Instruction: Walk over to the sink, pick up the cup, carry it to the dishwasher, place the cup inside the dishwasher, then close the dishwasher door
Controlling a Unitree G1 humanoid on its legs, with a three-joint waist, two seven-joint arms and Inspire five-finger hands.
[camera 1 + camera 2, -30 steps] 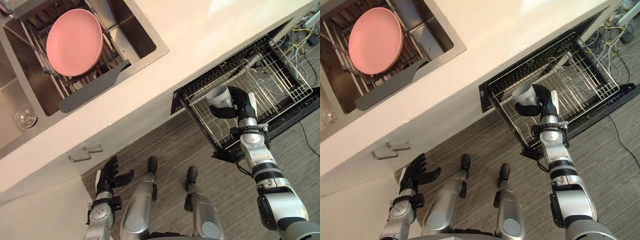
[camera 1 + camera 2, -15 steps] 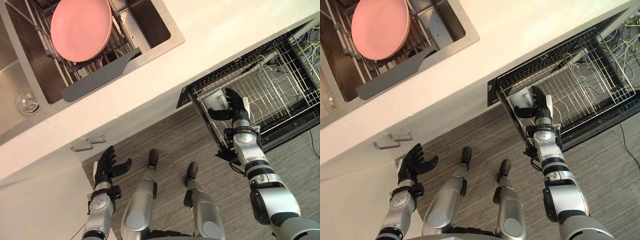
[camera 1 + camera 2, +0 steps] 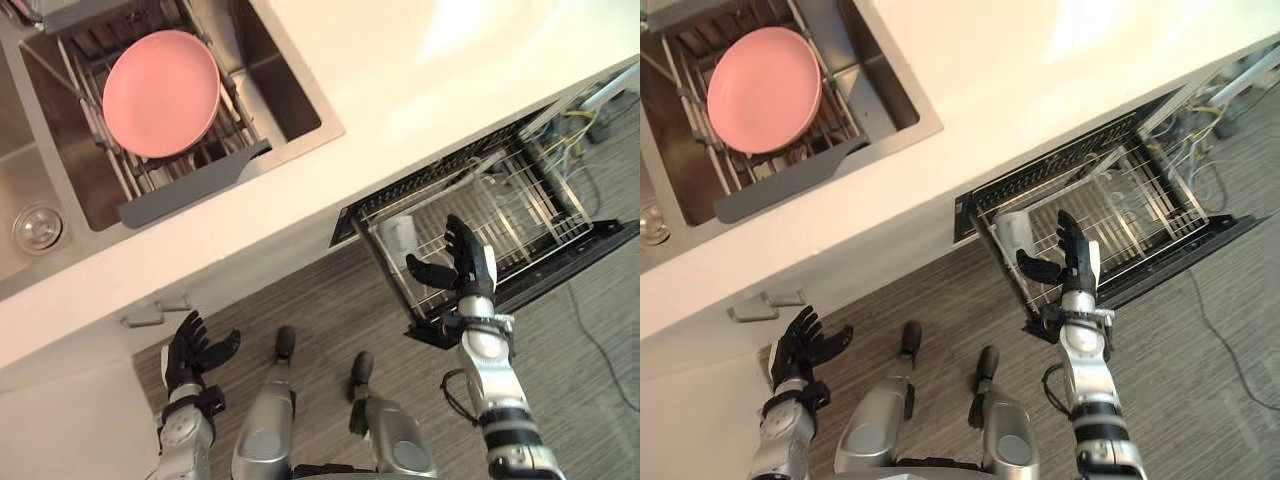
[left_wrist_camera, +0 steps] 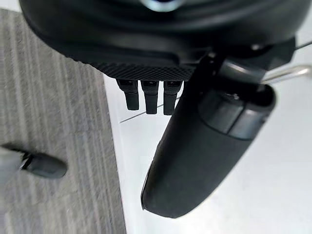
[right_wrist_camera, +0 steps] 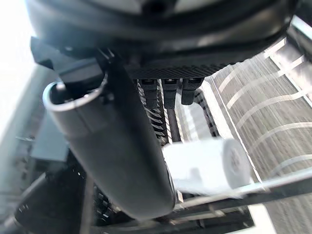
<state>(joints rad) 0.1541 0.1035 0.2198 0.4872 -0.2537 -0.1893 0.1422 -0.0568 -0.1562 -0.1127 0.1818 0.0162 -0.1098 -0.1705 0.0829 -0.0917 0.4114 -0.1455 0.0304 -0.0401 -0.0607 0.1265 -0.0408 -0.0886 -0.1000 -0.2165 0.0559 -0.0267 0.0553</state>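
Note:
The white cup (image 3: 400,232) rests near the back left corner of the pulled-out dishwasher rack (image 3: 520,205). In the right wrist view the cup (image 5: 204,165) seems to lie on its side on the wires. My right hand (image 3: 462,268) hovers over the rack, apart from the cup, fingers spread and open. Its thumb (image 5: 114,141) shows large and dark in its wrist view, holding nothing. My left hand (image 3: 192,348) hangs open at the lower left beside the white cabinet front; its thumb (image 4: 204,146) shows against that panel.
The dishwasher door (image 3: 565,262) lies folded down under the rack. A pink plate (image 3: 160,105) stands in a drying rack inside the sink (image 3: 290,95) at the upper left. A cabinet handle (image 3: 150,312) is below the counter. Cables (image 3: 580,120) lie at the far right.
My right hand has let go of the cup and drawn back, fingers now spread. The cup stays in the rack's corner. The camera view has shifted.

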